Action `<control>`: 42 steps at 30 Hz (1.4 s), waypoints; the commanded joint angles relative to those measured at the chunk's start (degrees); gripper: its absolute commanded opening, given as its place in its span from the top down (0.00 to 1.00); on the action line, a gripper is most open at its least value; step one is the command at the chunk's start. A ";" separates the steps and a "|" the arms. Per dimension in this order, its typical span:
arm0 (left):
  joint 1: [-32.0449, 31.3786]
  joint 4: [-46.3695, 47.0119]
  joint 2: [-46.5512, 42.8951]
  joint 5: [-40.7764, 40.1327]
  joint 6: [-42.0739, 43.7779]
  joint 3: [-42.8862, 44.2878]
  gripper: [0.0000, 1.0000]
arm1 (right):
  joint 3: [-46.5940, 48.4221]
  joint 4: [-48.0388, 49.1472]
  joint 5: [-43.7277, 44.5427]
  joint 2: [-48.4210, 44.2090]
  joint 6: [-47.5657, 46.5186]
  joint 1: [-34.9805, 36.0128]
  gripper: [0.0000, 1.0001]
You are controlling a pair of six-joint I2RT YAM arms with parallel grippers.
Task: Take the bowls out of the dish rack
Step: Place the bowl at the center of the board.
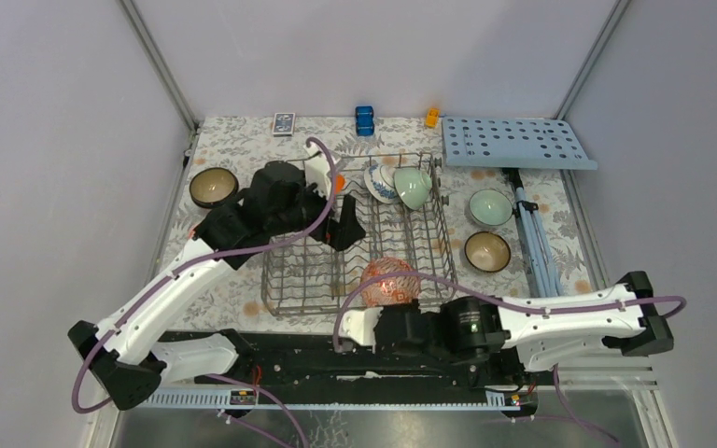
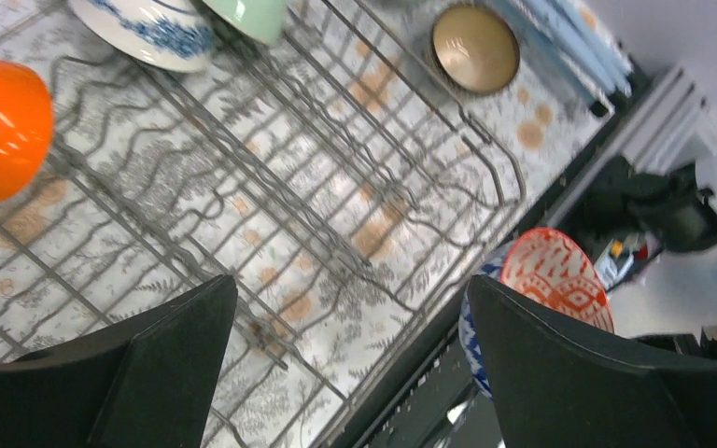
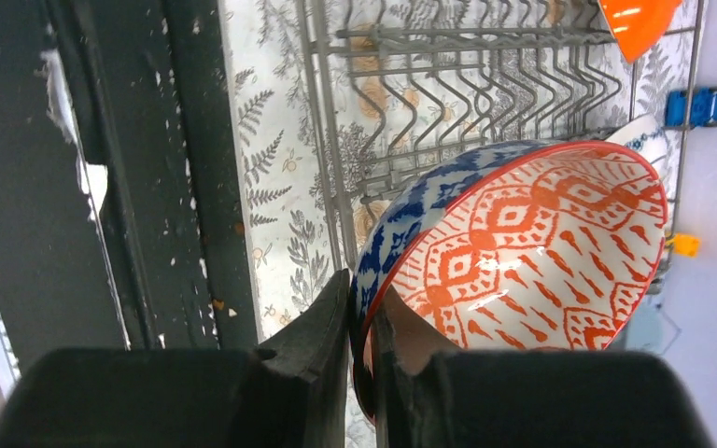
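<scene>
The grey wire dish rack (image 1: 308,280) stands mid-table. In its far end a blue-and-white bowl (image 1: 380,182), a pale green bowl (image 1: 413,187) and an orange bowl (image 2: 0,126) stand on edge. My right gripper (image 3: 362,317) is shut on the rim of a red-and-white patterned bowl (image 3: 532,243) and holds it tilted over the rack's near edge (image 1: 391,281). My left gripper (image 2: 350,308) is open and empty above the rack's middle (image 1: 341,224). A dark brown bowl (image 1: 213,187) sits left of the rack. A pale green bowl (image 1: 490,207) and a brown bowl (image 1: 487,251) sit to its right.
A light-blue board with holes (image 1: 515,142) lies at the back right, with a folded blue-grey stand (image 1: 532,233) below it. A card box (image 1: 283,123), a blue toy (image 1: 364,119) and a small orange thing (image 1: 431,117) lie along the back edge.
</scene>
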 commanded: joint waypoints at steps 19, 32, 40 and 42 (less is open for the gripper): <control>-26.73 -24.41 7.48 -17.96 5.47 11.08 0.13 | 7.14 -9.97 9.58 9.53 -12.02 9.68 1.00; -28.77 -23.79 13.12 -28.45 4.56 10.58 0.28 | 7.69 -9.20 10.88 11.11 -11.53 10.64 1.00; -28.72 -22.87 12.98 -27.05 4.28 10.37 0.57 | 7.27 -8.60 11.14 10.81 -11.51 10.68 1.00; -28.73 -22.59 13.01 -26.06 4.24 10.16 0.60 | 6.98 -8.20 11.23 10.76 -11.80 10.72 1.00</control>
